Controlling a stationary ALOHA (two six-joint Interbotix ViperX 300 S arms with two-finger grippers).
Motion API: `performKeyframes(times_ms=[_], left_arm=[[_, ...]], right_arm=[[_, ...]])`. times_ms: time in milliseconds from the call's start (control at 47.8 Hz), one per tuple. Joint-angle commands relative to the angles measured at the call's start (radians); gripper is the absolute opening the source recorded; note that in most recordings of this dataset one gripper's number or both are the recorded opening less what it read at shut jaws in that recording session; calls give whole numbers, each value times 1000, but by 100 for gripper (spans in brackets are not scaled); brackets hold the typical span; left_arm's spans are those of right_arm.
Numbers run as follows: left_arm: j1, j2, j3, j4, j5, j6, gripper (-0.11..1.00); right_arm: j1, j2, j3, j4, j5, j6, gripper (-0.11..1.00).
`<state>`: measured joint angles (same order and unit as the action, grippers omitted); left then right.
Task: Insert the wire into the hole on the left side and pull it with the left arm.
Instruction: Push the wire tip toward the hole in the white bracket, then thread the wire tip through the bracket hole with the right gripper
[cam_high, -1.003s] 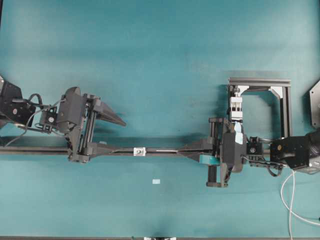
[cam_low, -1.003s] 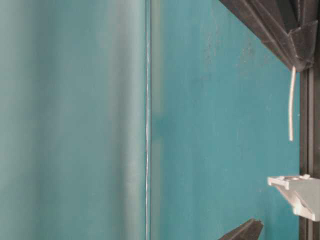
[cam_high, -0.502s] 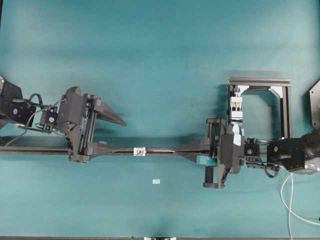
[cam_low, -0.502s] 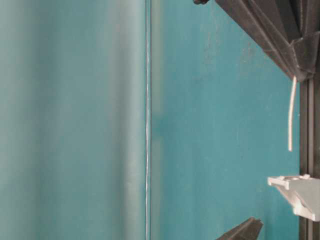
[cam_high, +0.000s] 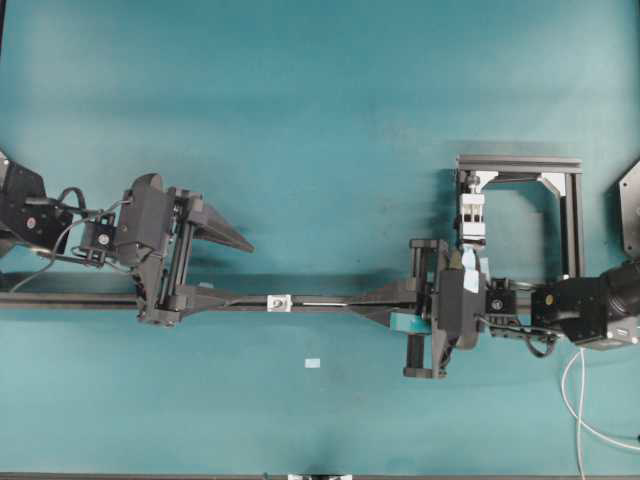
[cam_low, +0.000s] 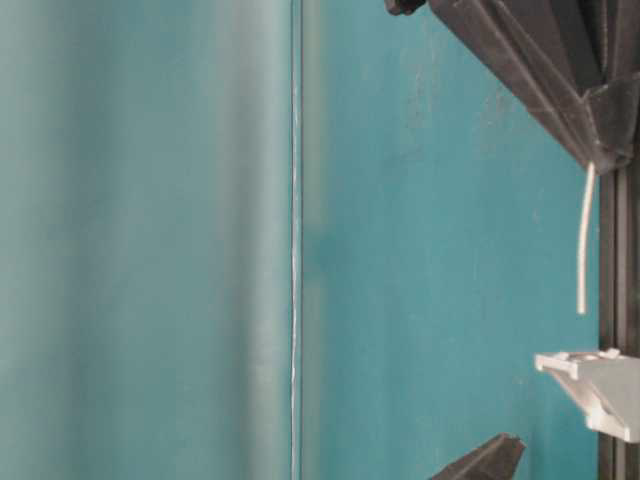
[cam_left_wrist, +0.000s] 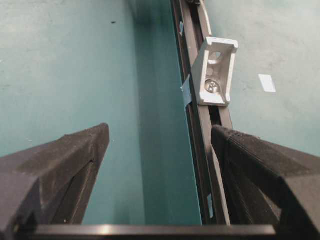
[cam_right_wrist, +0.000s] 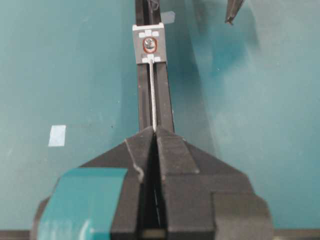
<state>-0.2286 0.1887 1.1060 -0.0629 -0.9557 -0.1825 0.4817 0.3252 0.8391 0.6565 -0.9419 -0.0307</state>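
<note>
Left gripper (cam_high: 222, 268): we see its jaws wide, unmoved, one finger over the rail (cam_high: 60, 300).
Hole (cam_high: 279, 302): on the rail, between both grippers.
Wire (cam_right_wrist: 152, 95): its tip has crept up to the hole, not visibly through.
Right gripper (cam_right_wrist: 155, 131): clamped on the wire, shifted slightly leftward; we judge insertion imminent.

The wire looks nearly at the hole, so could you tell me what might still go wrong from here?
The wire sticks far out of the right gripper, so its tip could flex and miss the hole. The left gripper is open with one finger over the rail; it might close on the rail.
</note>
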Motion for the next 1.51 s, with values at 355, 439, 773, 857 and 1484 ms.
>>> performKeyframes(times_ms=[355, 439, 773, 857, 1484], left_arm=[[-2, -15, -11, 0, -11, 2, 60], [-2, -17, -11, 0, -9, 2, 60], [0, -17, -12, 0, -11, 2, 60], [0, -17, -12, 0, -11, 2, 60], [-2, -17, -14, 0, -9, 2, 60]], right_arm=[[-6, 12, -41, 0, 8, -3, 5], [-9, 14, -44, 0, 12, -3, 5], [-18, 14, -51, 12, 28, -5, 5], [-20, 15, -54, 18, 34, -6, 5], [-26, 25, -75, 18, 35, -14, 5]])
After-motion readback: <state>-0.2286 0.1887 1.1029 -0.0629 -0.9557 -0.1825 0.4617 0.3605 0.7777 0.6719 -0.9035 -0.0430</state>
